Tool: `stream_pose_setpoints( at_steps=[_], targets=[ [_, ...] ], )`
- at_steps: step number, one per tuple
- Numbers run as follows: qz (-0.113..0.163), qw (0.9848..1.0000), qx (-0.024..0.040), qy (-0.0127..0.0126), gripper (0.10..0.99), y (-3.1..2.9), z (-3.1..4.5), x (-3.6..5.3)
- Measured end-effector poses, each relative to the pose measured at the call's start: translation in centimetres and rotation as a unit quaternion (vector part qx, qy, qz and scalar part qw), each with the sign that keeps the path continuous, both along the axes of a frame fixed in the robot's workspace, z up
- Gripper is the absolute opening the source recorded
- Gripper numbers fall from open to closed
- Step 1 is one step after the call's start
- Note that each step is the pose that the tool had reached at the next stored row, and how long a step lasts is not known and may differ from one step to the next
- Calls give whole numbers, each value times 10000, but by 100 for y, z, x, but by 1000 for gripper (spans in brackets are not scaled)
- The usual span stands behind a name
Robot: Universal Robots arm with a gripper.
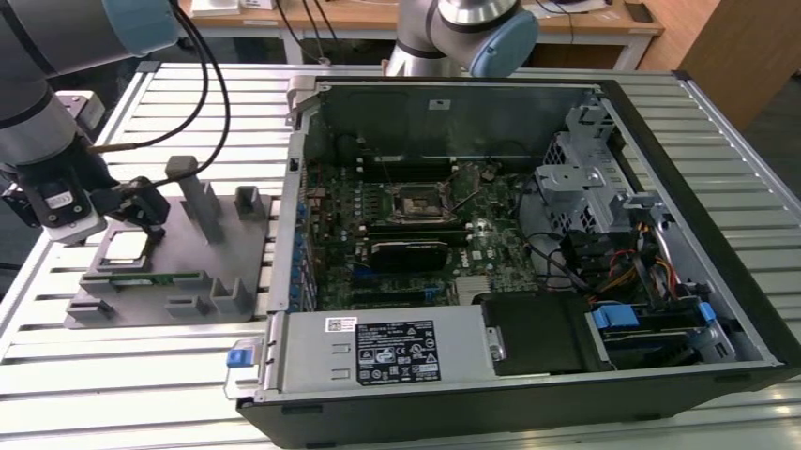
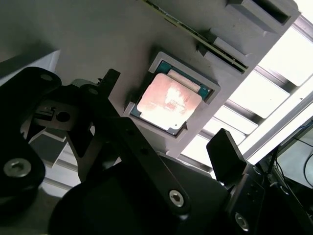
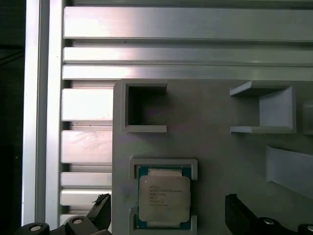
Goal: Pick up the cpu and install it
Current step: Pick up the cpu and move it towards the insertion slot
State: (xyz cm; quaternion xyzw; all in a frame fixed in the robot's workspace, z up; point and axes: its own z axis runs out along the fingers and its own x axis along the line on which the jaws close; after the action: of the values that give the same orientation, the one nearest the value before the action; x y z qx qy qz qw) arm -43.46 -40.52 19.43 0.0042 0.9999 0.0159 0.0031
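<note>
Shows the hand (image 1: 138,220) open, fingers spread to either side of the cpu (image 3: 164,196). Places the cpu flat in a recess of the gray fixture plate (image 1: 150,302), near the bench (image 1: 126,375) edge at the exterior view's left. Beside the plate, an open computer case (image 1: 501,412).

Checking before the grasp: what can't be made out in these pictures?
Exterior view: socket latch and pins, too small.
Exterior view: how high the gripper hangs over the cpu, its own body in the way.
First wrist view: fingers, cut off by the picture's edge.
</note>
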Motion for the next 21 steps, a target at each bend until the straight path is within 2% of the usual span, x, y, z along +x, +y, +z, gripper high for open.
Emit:
stream_pose_setpoints(
  at_steps=[4,5,6,7,17,19,21],
  targets=[
    [0,10000,0,0,976,0,-8,0],
    [0,10000,0,0,910,0,-10,0],
    [0,10000,0,0,910,0,-11,0],
    [0,10000,0,0,843,0,-12,0],
    [0,10000,0,0,827,0,-25,0],
    [0,10000,0,0,702,0,-27,0],
    [0,10000,0,0,702,0,-31,0]
  ],
)
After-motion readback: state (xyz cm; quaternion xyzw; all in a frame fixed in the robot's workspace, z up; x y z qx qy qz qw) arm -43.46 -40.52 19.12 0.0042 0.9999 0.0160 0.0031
